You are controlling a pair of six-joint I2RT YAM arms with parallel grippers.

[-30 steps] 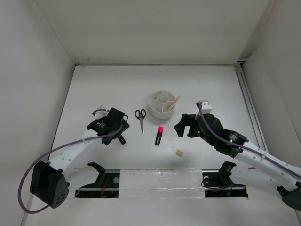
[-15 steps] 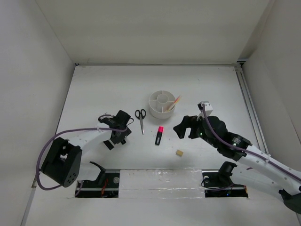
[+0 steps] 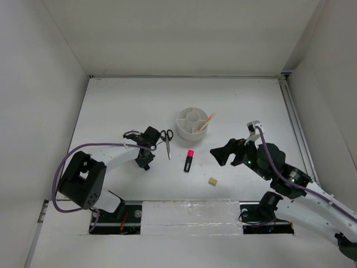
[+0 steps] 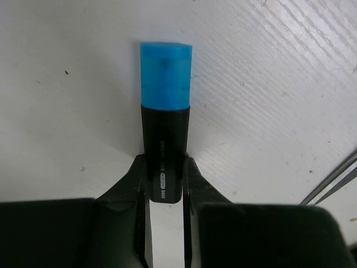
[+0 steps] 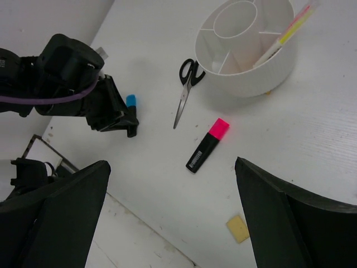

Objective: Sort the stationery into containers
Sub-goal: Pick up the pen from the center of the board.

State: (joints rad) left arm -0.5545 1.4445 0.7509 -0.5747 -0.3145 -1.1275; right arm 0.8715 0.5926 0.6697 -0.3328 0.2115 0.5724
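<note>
My left gripper point(image 4: 165, 167) is shut on the black body of a blue-capped highlighter point(image 4: 165, 75) that lies on the white table; the same gripper point(image 3: 146, 159) sits just left of the black-handled scissors point(image 3: 167, 141). My right gripper point(image 5: 170, 167) hangs open and empty above a pink-capped highlighter point(image 5: 208, 145) and a tan eraser point(image 5: 238, 229). The round white organiser point(image 3: 186, 134) stands behind them with thin yellow and red pens point(image 5: 290, 30) leaning in one outer compartment.
A scissor blade point(image 4: 334, 178) shows at the right edge of the left wrist view, close to the held highlighter. White walls close in the table on three sides. A metal rail point(image 3: 294, 125) runs along the right side.
My left gripper has slid right toward the scissors and closed on the blue-capped highlighter. The right arm has lifted a little, still open.
</note>
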